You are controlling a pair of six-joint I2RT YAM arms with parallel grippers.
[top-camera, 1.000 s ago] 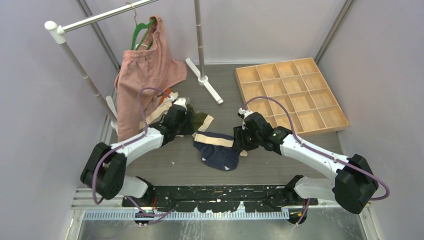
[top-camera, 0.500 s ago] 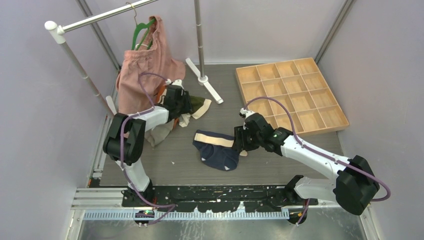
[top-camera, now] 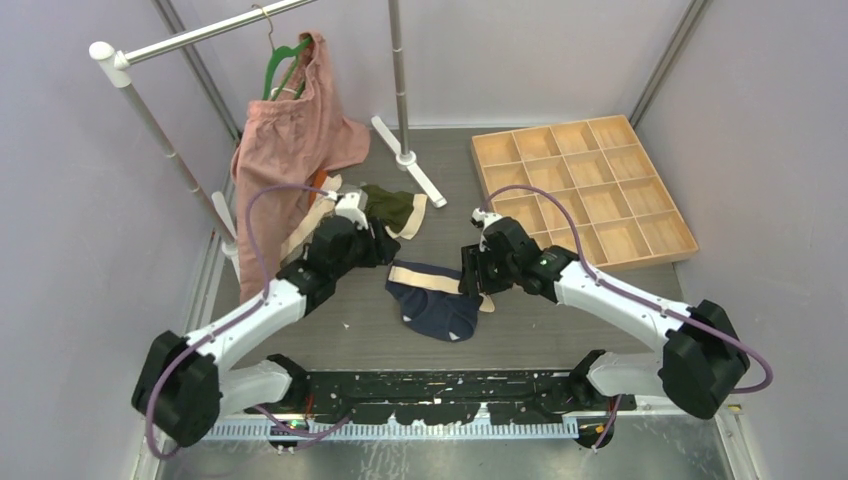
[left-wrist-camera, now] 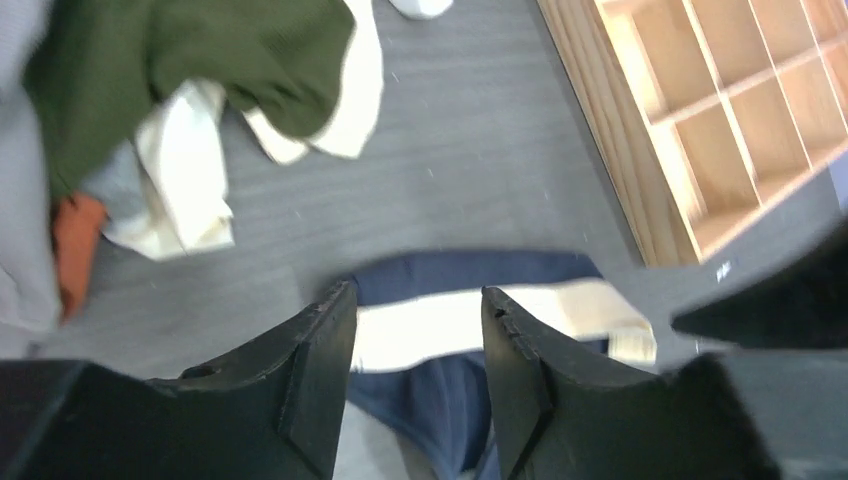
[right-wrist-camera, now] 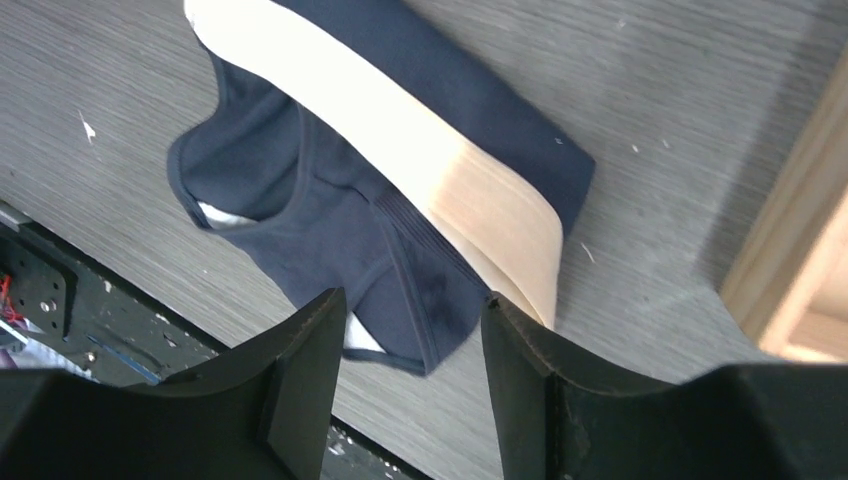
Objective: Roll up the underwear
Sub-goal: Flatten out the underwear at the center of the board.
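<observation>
Loosely crumpled — navy underwear [top-camera: 438, 308] on table [top-camera: 520, 335].

Pale lilac walls [top-camera: 90, 250] closing me in on three sides, grey wood-grain tabletop [top-camera: 370, 335] under soft even light, white clothes rail [top-camera: 200, 33] at my far left, pink garment [top-camera: 290, 150] on its green hanger [top-camera: 283, 60], divided wooden tray [top-camera: 550, 128] at my far right

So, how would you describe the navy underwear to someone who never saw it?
Find the wooden tray on the right. Left of its near corner, on the grey table, lies the navy underwear. It alone is dark blue and lies apart; the other pairs are heaped by the rack.
</observation>
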